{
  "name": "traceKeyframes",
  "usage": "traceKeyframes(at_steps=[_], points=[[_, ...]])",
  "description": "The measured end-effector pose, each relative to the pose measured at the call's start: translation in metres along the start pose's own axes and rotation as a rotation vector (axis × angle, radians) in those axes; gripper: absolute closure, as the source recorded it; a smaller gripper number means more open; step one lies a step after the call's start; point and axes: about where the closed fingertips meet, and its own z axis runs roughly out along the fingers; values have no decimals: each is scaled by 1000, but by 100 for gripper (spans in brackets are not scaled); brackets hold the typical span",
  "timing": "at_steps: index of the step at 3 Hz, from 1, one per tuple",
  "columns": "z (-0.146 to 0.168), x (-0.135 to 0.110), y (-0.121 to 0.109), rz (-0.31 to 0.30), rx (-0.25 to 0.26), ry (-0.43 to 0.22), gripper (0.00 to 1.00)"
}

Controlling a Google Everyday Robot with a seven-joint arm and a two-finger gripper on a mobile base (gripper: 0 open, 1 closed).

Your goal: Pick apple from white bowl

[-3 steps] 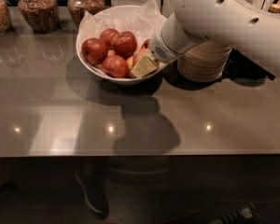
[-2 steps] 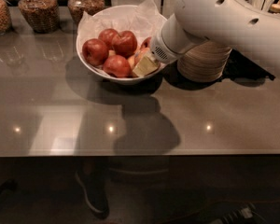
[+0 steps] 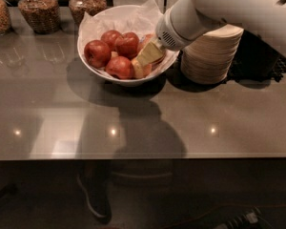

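Note:
The white bowl (image 3: pixel 101 73), lined with crinkled white paper, stands at the back middle of the grey table. It holds several dark red apples (image 3: pixel 97 53). A paler, orange-yellow apple (image 3: pixel 148 71) shows only partly at the bowl's right side, mostly hidden by my gripper. My gripper (image 3: pixel 143 63) is cream-coloured and reaches down into the bowl from the upper right, right against that paler apple. The thick white arm (image 3: pixel 229 8) fills the upper right.
A tall stack of small cream disposable bowls (image 3: pixel 212 51) stands just right of the white bowl, under the arm. Three glass jars (image 3: pixel 38 8) line the back left. A black mat (image 3: pixel 264 58) lies at far right. The table's front edge (image 3: pixel 143 157) runs across.
The gripper has risen a little at the bowl's right side. The paler apple has moved up too; the other apples and the bowl have not moved.

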Motion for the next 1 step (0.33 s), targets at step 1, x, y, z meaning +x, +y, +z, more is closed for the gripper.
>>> traceKeyframes(at_steps=[1], points=[[-22,-21,-10,10,-24,-105,100]])
